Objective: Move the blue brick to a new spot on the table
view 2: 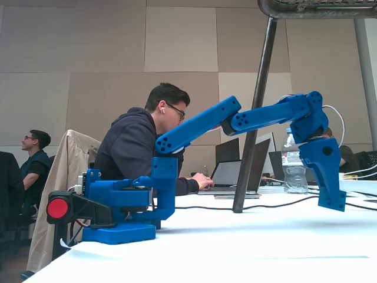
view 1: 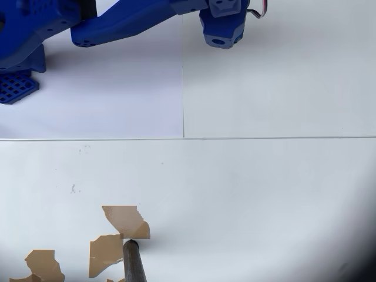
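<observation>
The blue brick is not to be seen in either view; whether it sits hidden under the arm I cannot tell. My gripper (view 1: 223, 34) is at the top edge of the overhead view, right of the table's vertical seam. In the fixed view the gripper (view 2: 333, 201) points straight down, its tip low over the white table (view 2: 235, 247) at the far right. Its jaws look like one blue block from the side, so their state is unclear. The white table (view 1: 264, 194) lies bare below the gripper.
The arm's base (view 2: 118, 230) with its blue grid plate (view 1: 16, 88) stands at the left. A dark pole (view 1: 134, 261) rises from the table near torn brown patches (view 1: 126, 220). Behind the table are a person at a laptop, a water bottle (view 2: 293, 162) and cables.
</observation>
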